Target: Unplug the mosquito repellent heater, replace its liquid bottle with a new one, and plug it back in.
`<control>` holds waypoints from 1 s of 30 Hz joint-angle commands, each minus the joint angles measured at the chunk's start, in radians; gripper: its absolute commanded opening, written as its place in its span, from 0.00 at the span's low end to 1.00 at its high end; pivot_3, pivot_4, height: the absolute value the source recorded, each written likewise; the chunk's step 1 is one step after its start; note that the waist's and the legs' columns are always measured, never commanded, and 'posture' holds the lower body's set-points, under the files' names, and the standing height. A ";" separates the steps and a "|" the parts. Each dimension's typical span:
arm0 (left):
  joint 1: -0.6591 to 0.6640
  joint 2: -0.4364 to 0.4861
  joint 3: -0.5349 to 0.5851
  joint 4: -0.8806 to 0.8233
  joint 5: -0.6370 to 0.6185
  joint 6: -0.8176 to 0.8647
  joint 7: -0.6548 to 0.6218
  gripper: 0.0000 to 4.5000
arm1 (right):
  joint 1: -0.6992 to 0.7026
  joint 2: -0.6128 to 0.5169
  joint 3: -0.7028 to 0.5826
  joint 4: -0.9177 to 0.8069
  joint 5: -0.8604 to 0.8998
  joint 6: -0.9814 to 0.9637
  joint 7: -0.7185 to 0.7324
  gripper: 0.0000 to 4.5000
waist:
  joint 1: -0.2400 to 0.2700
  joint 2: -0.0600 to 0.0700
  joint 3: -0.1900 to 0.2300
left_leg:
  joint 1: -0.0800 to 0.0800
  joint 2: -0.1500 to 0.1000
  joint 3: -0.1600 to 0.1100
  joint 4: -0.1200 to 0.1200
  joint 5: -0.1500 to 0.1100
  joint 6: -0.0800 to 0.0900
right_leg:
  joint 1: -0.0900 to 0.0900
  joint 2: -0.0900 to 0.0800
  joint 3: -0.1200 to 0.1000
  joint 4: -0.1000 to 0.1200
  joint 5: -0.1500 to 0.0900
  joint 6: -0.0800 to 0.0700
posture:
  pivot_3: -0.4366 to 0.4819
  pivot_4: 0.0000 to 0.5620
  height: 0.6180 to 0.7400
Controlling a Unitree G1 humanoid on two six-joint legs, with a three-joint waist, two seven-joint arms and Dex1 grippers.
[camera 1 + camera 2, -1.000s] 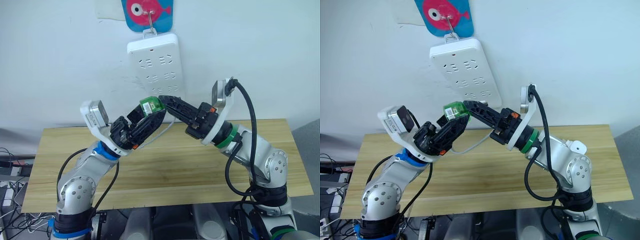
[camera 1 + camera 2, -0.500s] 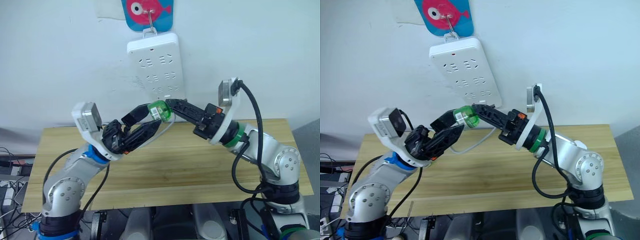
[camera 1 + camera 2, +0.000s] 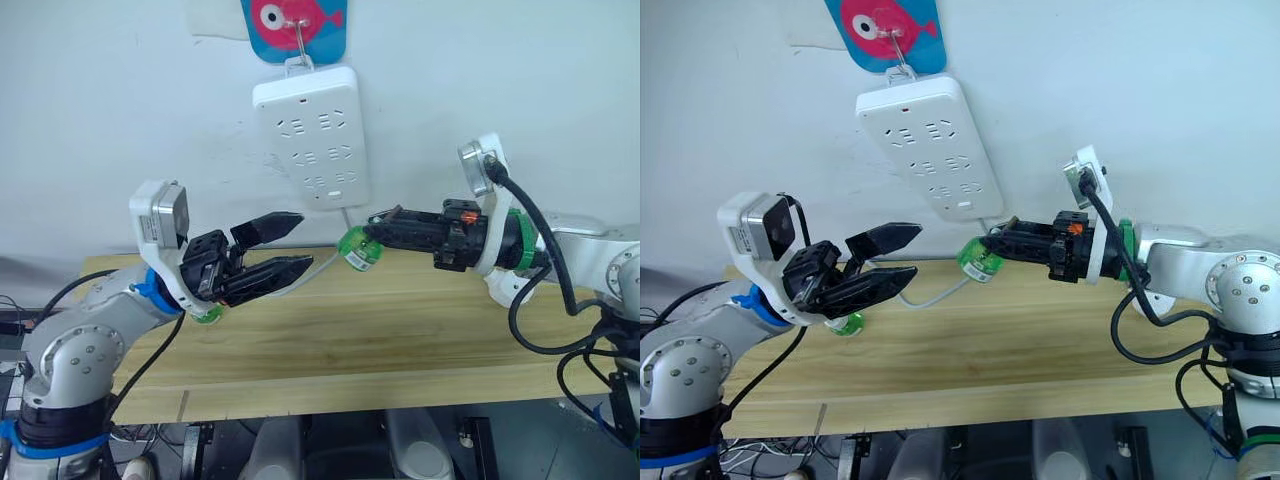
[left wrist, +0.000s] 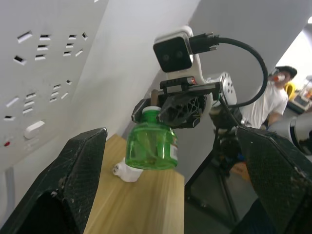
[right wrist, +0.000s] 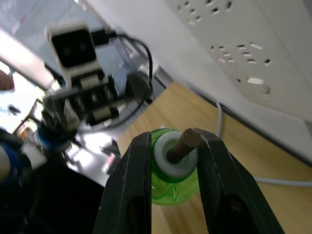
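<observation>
Currently: right claw [image 3: 372, 226] clamped on green bottle [image 3: 356, 249] neck, held above table [image 3: 400, 330] | left claw [image 3: 290, 244] spread, empty | heater [image 4: 127, 171] lies on table, unplugged, awaiting bottle

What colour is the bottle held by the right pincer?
Translucent green bottle, white collar; clearest in the left wrist view.

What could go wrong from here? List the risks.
1. The right gripper pinches the green bottle only at its neck, above the table; it might slip and drop.
2. The heater lies near the table's edge; a careless sweep by the open left gripper could knock it off.
</observation>
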 commanded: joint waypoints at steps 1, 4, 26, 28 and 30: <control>-0.018 0.050 0.008 -0.025 0.055 0.000 -0.028 0.99 | -0.010 -0.037 0.028 -0.056 -0.177 -0.040 0.162 0.19 | 0.000 0.000 0.000 | 0.000 0.000 0.000 -0.001 0.000 0.000 | 0.000 0.000 0.000 -0.001 0.000 0.000 | 0.28 0.57 1.00; -0.032 0.098 0.006 -0.032 0.120 -0.010 -0.046 0.99 | -0.007 -0.042 0.048 -0.068 -0.286 -0.070 0.240 0.19 | -0.001 0.000 0.000 | -0.001 0.000 0.000 -0.003 0.000 0.000 | 0.000 0.000 -0.001 -0.005 0.000 0.000 | 0.29 0.55 1.00; -0.033 0.205 -0.112 -0.088 0.505 -0.225 -0.270 0.99 | 0.064 -0.063 0.108 -0.155 -0.720 -0.187 0.446 0.19 | 0.000 0.000 -0.001 | -0.001 0.000 0.001 -0.001 0.001 -0.001 | 0.000 -0.001 -0.002 -0.002 0.001 -0.001 | 0.27 0.52 1.00; -0.042 0.204 -0.111 -0.084 0.504 -0.219 -0.268 0.99 | 0.071 -0.068 0.113 -0.157 -0.747 -0.201 0.462 0.19 | 0.000 -0.001 -0.001 | -0.001 0.000 0.001 0.000 0.001 -0.001 | 0.000 -0.001 -0.002 -0.001 0.001 -0.001 | 0.27 0.52 1.00; -0.043 0.205 -0.114 -0.082 0.514 -0.225 -0.274 0.99 | 0.077 -0.069 0.116 -0.159 -0.774 -0.213 0.475 0.19 | -0.001 -0.001 -0.001 | -0.001 0.000 0.001 0.001 0.001 -0.001 | 0.000 -0.001 -0.002 0.001 0.001 -0.001 | 0.27 0.52 1.00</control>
